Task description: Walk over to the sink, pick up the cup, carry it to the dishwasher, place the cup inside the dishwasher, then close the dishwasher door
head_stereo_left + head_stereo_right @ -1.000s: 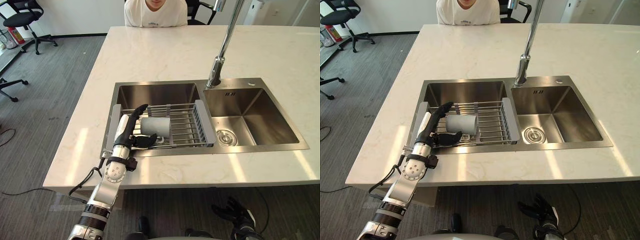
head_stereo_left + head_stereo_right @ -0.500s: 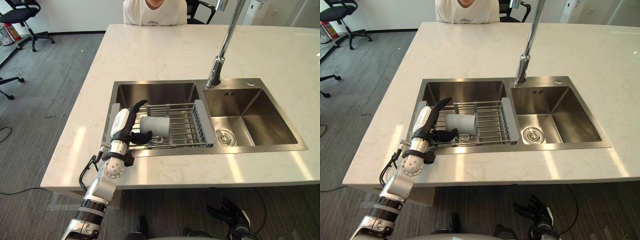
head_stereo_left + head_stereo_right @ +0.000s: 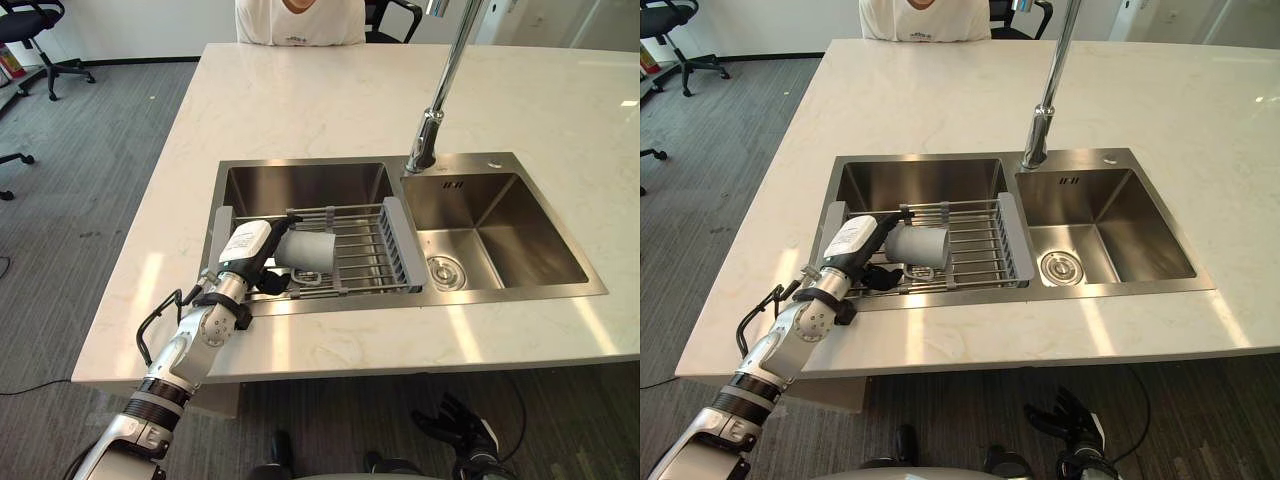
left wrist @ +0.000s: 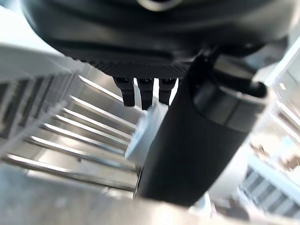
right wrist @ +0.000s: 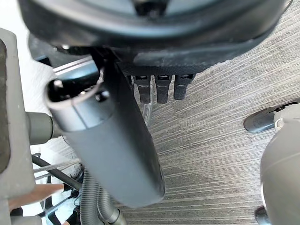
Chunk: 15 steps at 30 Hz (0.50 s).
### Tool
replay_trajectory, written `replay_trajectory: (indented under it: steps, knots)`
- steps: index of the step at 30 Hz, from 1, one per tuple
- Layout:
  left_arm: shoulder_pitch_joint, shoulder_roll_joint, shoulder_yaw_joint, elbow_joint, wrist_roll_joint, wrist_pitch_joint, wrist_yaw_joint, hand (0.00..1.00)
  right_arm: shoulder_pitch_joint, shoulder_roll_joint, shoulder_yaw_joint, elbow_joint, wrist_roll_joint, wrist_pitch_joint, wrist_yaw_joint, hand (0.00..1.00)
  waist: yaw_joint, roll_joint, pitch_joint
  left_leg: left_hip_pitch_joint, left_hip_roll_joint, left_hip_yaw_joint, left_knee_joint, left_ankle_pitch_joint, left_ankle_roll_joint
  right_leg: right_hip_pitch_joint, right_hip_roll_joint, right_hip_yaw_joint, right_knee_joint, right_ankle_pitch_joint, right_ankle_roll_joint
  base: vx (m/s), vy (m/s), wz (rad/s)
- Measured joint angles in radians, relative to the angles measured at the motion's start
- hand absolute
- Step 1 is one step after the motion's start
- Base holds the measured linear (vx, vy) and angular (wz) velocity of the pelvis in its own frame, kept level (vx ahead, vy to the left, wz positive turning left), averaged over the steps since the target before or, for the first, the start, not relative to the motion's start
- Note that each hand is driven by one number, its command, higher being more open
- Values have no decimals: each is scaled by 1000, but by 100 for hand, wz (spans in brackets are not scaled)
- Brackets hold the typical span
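A grey cup (image 3: 308, 249) lies on its side on a grey wire rack (image 3: 365, 250) that spans the left basin of the steel sink (image 3: 300, 187). My left hand (image 3: 245, 248) reaches over the sink's front left rim. Its fingers are spread over the cup's near end and its thumb (image 4: 197, 140) sits below it. The left wrist view shows the pale cup (image 4: 145, 136) between thumb and fingers, with the rack bars (image 4: 70, 136) beside it. My right hand (image 3: 462, 425) hangs low over the floor with relaxed fingers, holding nothing.
A tall chrome faucet (image 3: 435, 120) stands between the two basins. The right basin (image 3: 490, 235) has a drain. A person in a white shirt (image 3: 298, 20) sits at the far side of the marble counter (image 3: 330, 100). An office chair (image 3: 30, 25) stands at the far left.
My left hand has turned and moved lower at the cup, its fingers still spread. The camera has shifted slightly.
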Motion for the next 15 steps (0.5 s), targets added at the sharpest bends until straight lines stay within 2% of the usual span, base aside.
replay_trajectory:
  steps: [3,4,8,12,15]
  knots:
    - [-28,32,-41,19,0,-26,-20,90,-1,-1,1,0,0,-1,4,90,0,2,1,-1,0,0,0,-1,-1,-1,1,0,-1,0,0,0,0,0]
    - [-33,35,-45,25,0,-32,-26,30,-1,-1,1,0,0,-1,4,90,0,2,2,-1,0,0,0,-1,-1,-1,1,0,-1,0,0,0,0,0]
    - [-96,75,-82,50,25,-52,-34,30,-3,-12,20,0,0,-1,6,90,-1,4,6,-11,1,3,0,-3,-5,-13,1,2,2,1,-1,-5,1,-1]
    - [-157,109,-85,105,35,-58,-48,30,-3,-16,21,1,-1,-2,11,90,-22,8,13,-14,-1,13,0,-5,-2,-22,-2,14,-1,2,0,14,4,-9]
    - [-161,119,-85,108,23,-57,-58,30,0,-18,21,7,0,-2,10,90,-27,11,15,-14,-5,20,4,-9,-3,-20,-2,20,-7,5,0,66,-6,-7]
